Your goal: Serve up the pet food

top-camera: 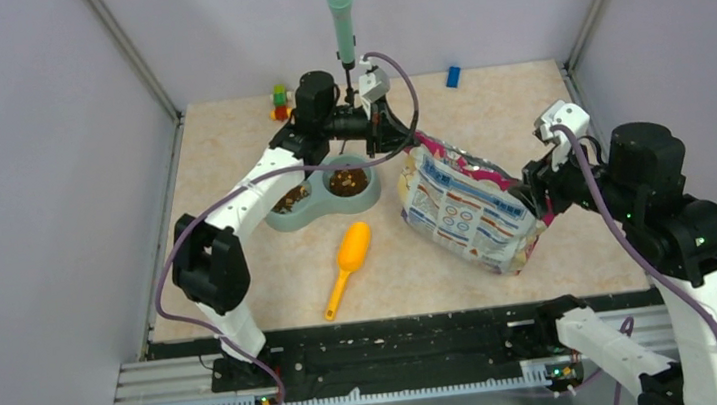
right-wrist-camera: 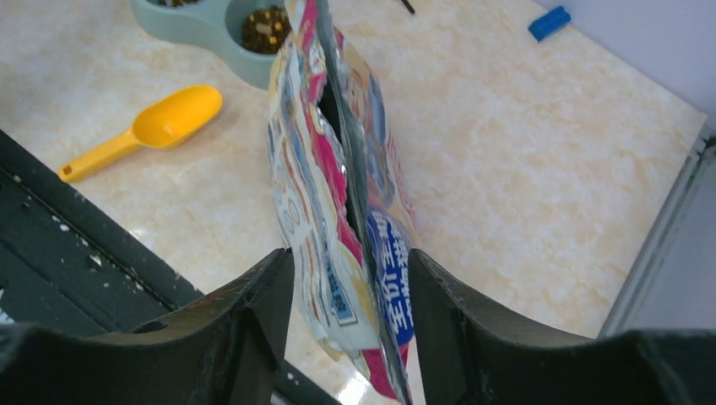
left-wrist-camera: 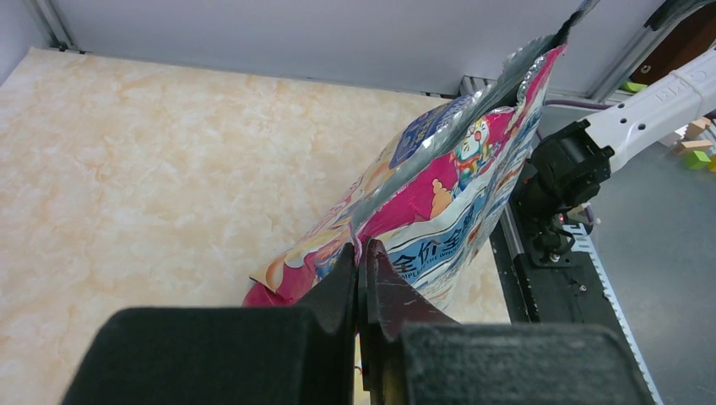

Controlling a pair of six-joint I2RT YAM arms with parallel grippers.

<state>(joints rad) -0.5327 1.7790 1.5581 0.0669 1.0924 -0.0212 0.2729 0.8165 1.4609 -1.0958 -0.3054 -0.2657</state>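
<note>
The pet food is brown kibble lying in both cups of a teal double bowl, and also shows in the right wrist view. A glossy pink, blue and silver bag hangs tilted between the two arms. My left gripper is shut on the bag's far left top corner. In its wrist view the fingertips meet on the bag's edge. My right gripper stands open around the right corner. The bag sits between its parted jaws.
An orange-yellow scoop lies in front of the bowl, empty. A blue block and a small stack of toy bricks sit at the back edge. A green-handled tool stands upright behind the left gripper. Grey walls enclose three sides.
</note>
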